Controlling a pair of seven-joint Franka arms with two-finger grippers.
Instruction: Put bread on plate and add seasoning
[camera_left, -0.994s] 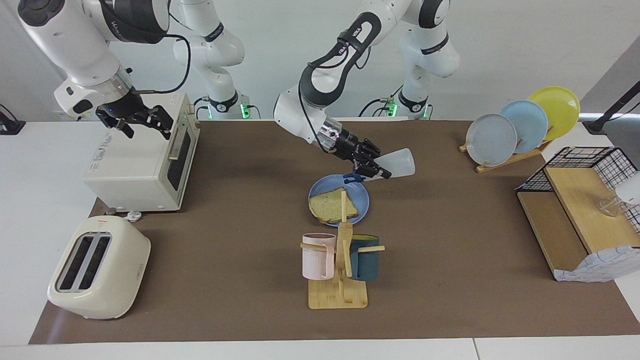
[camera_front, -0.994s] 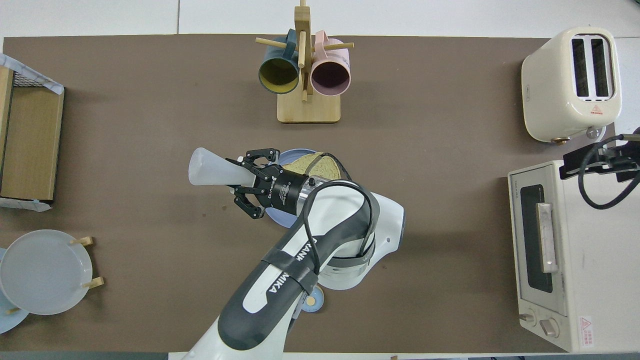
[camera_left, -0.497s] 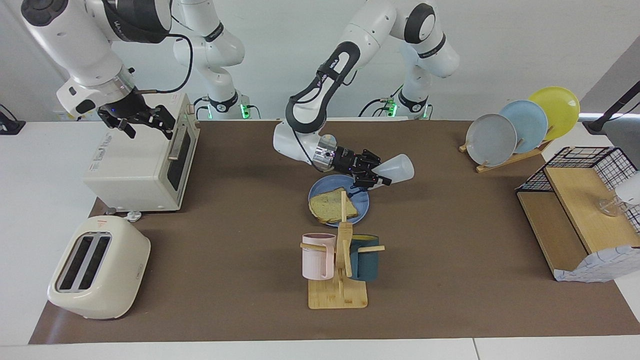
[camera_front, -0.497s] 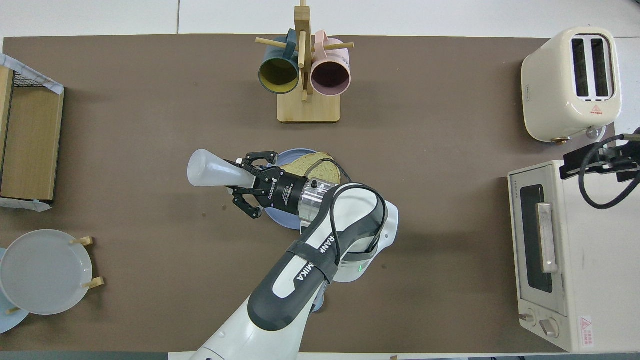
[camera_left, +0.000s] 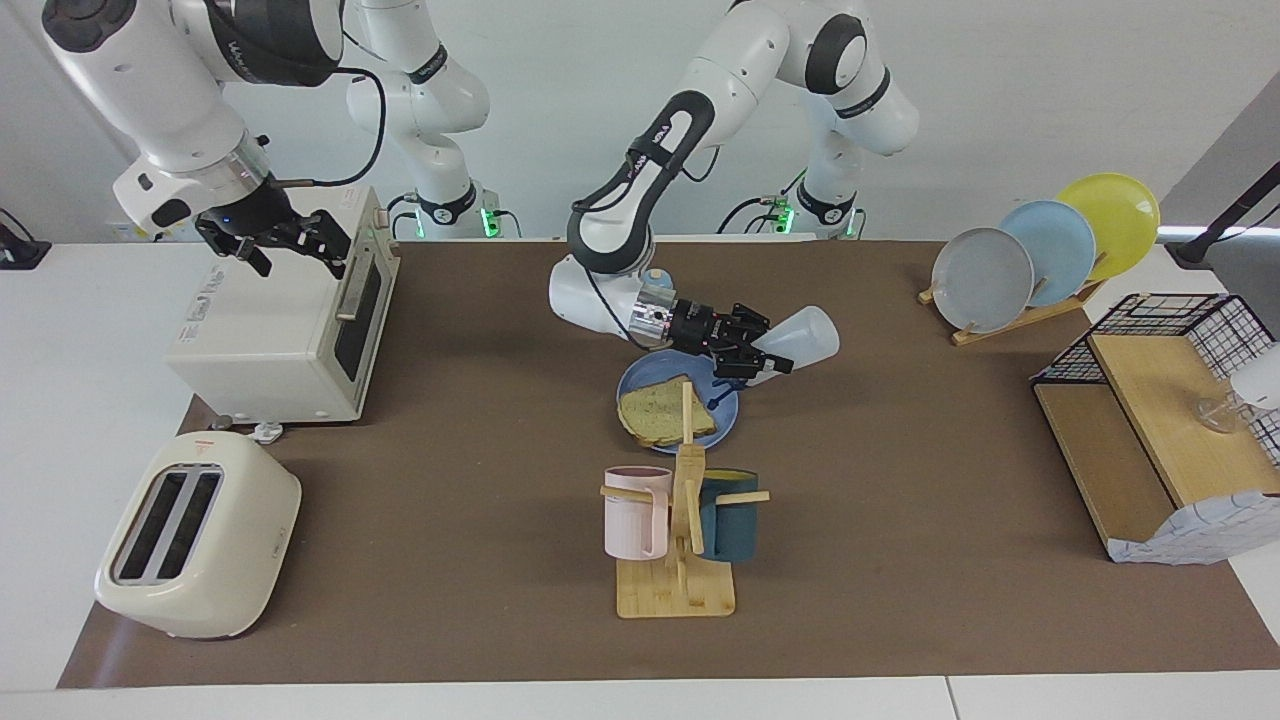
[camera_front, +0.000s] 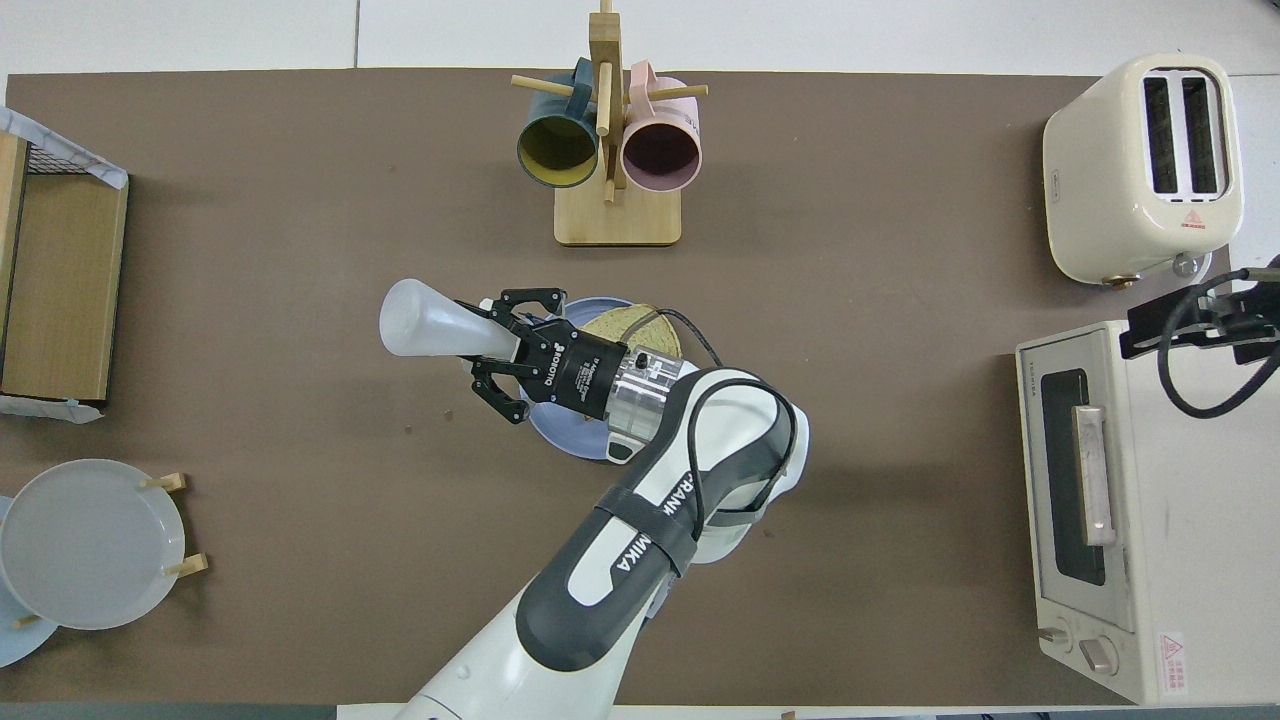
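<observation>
Facing view shows bread (camera_left: 664, 411) whole, overhead half-hidden

The bread (camera_left: 664, 412) lies on the plate (camera_left: 725, 413), mid-tabletop (camera_left: 900, 560); the mug rack (camera_left: 680, 540) stands farther out, apparently just beside the plate.

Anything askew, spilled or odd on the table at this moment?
No spill or damage shows. The translucent whitish seasoning bottle lies almost sideways in the left gripper, over the table beside the round blue plate rather than over the tan bread slice. The right gripper waits open above the cream toaster oven.
</observation>
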